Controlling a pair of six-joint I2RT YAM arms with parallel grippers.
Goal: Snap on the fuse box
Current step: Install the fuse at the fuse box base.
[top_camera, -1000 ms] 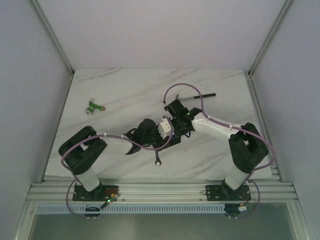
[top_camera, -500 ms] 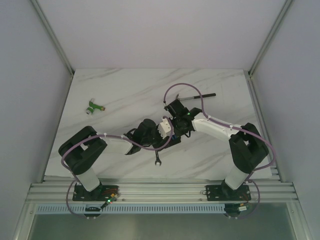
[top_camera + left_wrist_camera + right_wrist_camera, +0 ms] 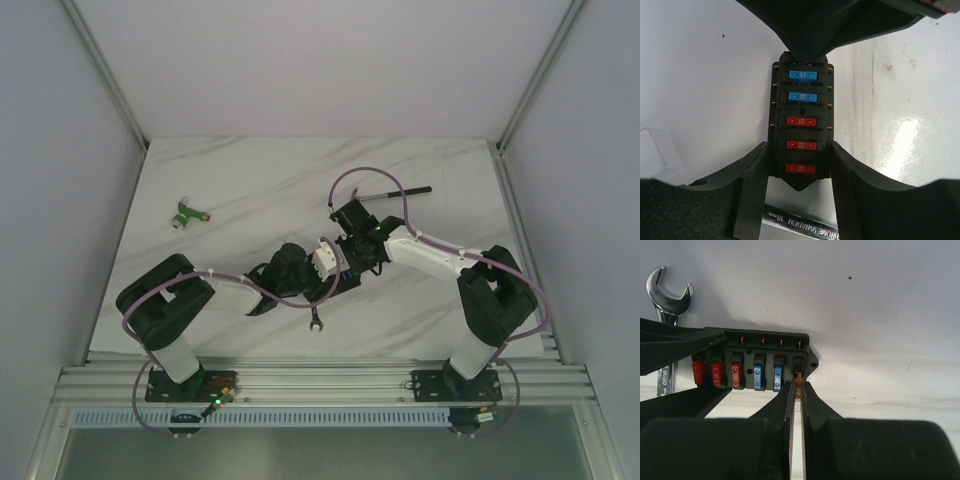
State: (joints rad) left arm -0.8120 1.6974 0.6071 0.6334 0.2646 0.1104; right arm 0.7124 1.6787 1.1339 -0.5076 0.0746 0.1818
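The left hand (image 3: pixel 800 150) grips the fuse box (image 3: pixel 801 120) by its sides, mid desk (image 3: pixel 250 180). The right hand (image 3: pixel 796 384), nearly closed, pinches a small orange piece (image 3: pixel 798 379) at its end slot. The clear cover (image 3: pixel 655 150) lies aside; snapping waits.

Fuse box (image 3: pixel 800 132): black body, copper-coloured contacts along the edges. Blue fuses (image 3: pixel 803 76), two; red fuses (image 3: pixel 801 121), three; all with white numerals. Small piece (image 3: pixel 798 378) at the end slot: orange. Cover (image 3: pixel 657 150): clear. Wrench (image 3: pixel 668 307): bright silver. Connector (image 3: pixel 187 213): green and white. Cables (image 3: pixel 365 169): purple. Desk (image 3: pixel 250 180): white, grey marble veining.
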